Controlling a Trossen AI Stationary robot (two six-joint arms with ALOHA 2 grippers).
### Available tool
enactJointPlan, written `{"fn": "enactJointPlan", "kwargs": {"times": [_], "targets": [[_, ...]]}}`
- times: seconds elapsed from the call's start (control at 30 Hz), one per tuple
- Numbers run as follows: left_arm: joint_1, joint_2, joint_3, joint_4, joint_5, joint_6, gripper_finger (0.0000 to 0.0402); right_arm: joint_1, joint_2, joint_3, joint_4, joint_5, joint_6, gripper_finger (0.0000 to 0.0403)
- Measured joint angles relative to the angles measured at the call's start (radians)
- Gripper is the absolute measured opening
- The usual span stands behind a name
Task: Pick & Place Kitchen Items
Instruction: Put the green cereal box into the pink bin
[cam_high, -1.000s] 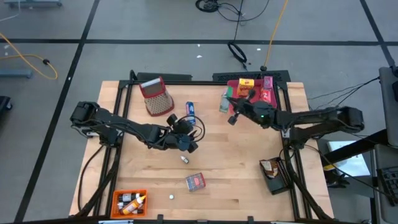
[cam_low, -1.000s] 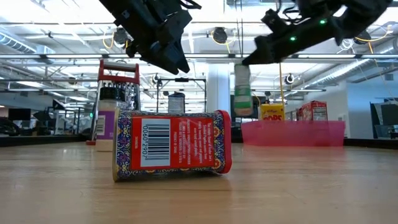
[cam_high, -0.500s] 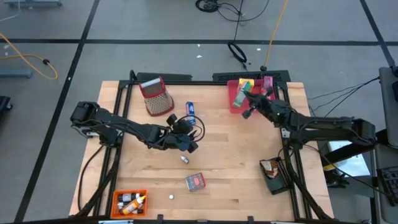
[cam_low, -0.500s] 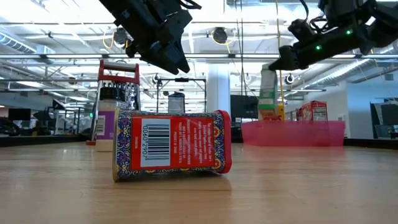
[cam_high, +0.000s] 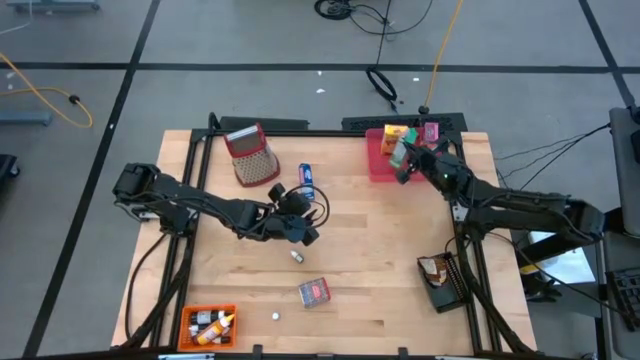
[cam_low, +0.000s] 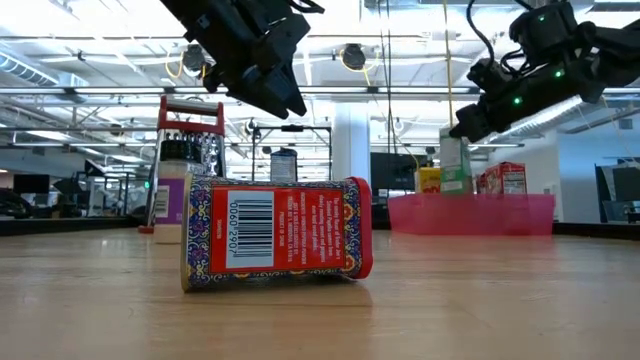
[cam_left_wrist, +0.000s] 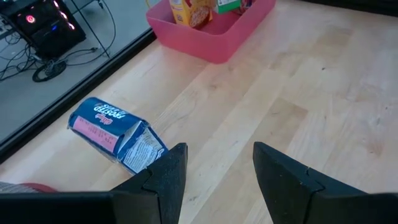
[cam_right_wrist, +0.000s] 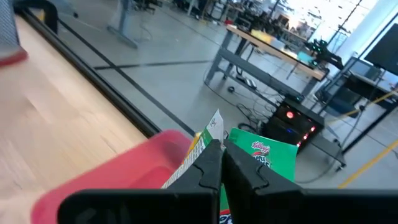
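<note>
The worktop (cam_high: 400, 250) is a pale wooden slab, and on it, going by a clock face laid over the high view, the pink tray (cam_high: 378, 162) sits at about one o'clock, near the far edge. The right gripper (cam_high: 403, 160) hangs over that tray with its fingers (cam_right_wrist: 208, 171) pinched together on a green packet (cam_low: 457, 165), which stands upright above the tray beside a yellow cereal box (cam_low: 428, 180). The packet looks light and fairly stiff, a small carton that stands a pinch on its top edge, as it is held now; it should drop in without harm.

The left gripper (cam_high: 300, 228) hovers near the middle of the worktop with its fingers (cam_left_wrist: 165, 177) apart and nothing between them. A blue packet (cam_left_wrist: 115, 134) lies on its side just ahead of it, toward twelve o'clock. It looks like a small cardboard cereal box, light and fairly stiff, so a hold across its narrow middle would serve best.

A red box (cam_high: 314, 291) lies at six o'clock, rigid and easy to take across its short sides. A tiny white piece (cam_high: 276, 316) rests near it, hard to pinch.
</note>
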Motion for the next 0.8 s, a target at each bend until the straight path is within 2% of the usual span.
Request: {"fn": "enactJointPlan", "kwargs": {"times": [0.4, 0.8], "targets": [[0.0, 0.0, 0.0, 0.007, 0.0, 0.005, 0.0186, -0.062, 0.0, 0.0, -0.077, 0.001, -0.002, 0.0], [0.0, 0.0, 0.0, 0.012, 0.0, 0.017, 0.0186, -0.093, 0.0, -0.118, 0.041, 0.002, 0.026, 0.0]]}}
